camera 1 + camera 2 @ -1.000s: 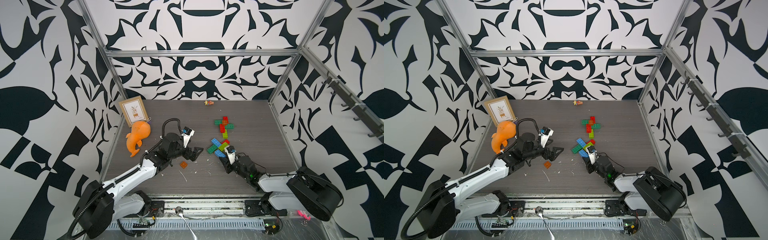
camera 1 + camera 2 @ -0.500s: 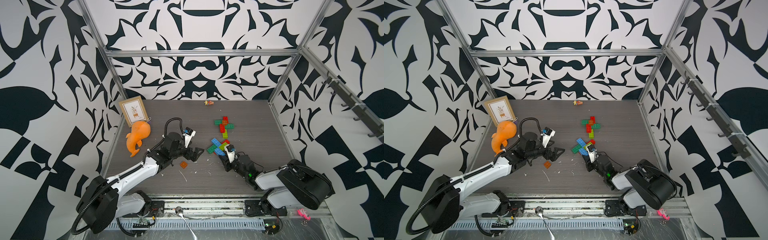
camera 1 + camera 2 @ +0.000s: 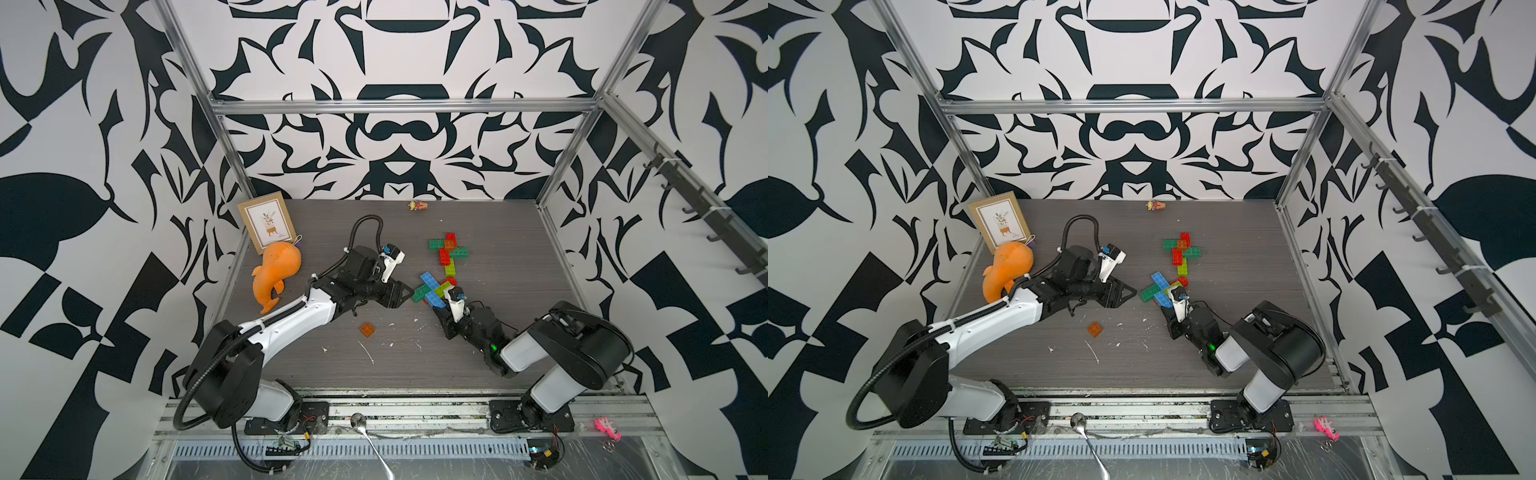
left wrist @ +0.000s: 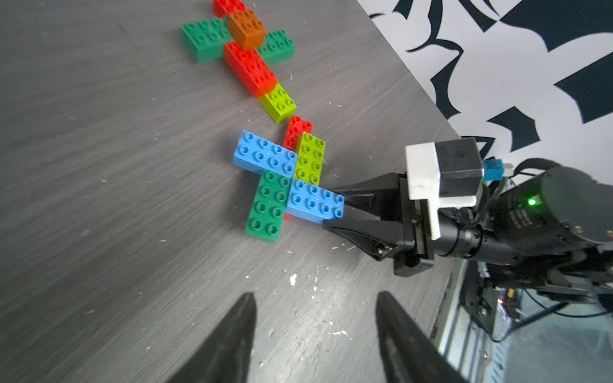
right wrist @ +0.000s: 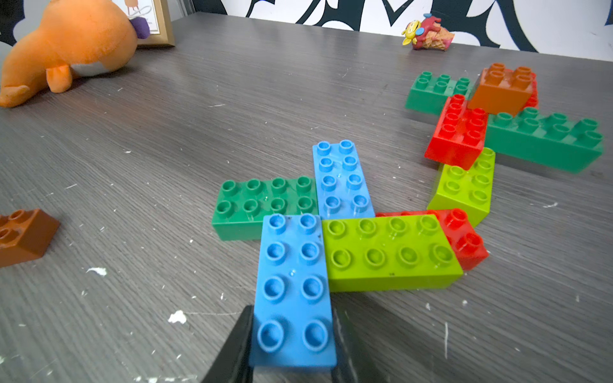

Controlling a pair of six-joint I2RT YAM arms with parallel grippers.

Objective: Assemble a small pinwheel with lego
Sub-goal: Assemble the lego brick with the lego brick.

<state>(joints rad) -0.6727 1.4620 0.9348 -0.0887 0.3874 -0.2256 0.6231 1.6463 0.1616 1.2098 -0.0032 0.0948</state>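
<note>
Lego check-in: the near pinwheel [image 3: 434,289] sits about the middle of the table [image 3: 519,249], and we've got the right gripper [image 5: 292,320] clamped on the end of one blue brick [image 5: 292,282] of it. The left gripper [image 4: 315,298] hangs near that pinwheel's dark green brick [image 4: 267,205], jaws apart, nothing in them.

Stuff crowding the spot: a far pinwheel [image 3: 448,249] lies toward the far edge. A lime brick [image 5: 464,185] at its tail sits just beside the red brick [image 5: 464,238] poking out from under ours. A loose orange brick [image 3: 367,329] lies toward the near edge between the arms, among white crumbs [image 3: 365,351].

Over in the far left corner we see an orange plush [image 3: 276,274] and a framed picture [image 3: 268,226]. A tiny toy figure [image 3: 417,205] rests at the far edge.

Our count: two blue, three dark green, two lime, two orange squares. Red we can't pin down, because the orange cap [image 4: 247,28] hides whether the far red is one piece or two.
</note>
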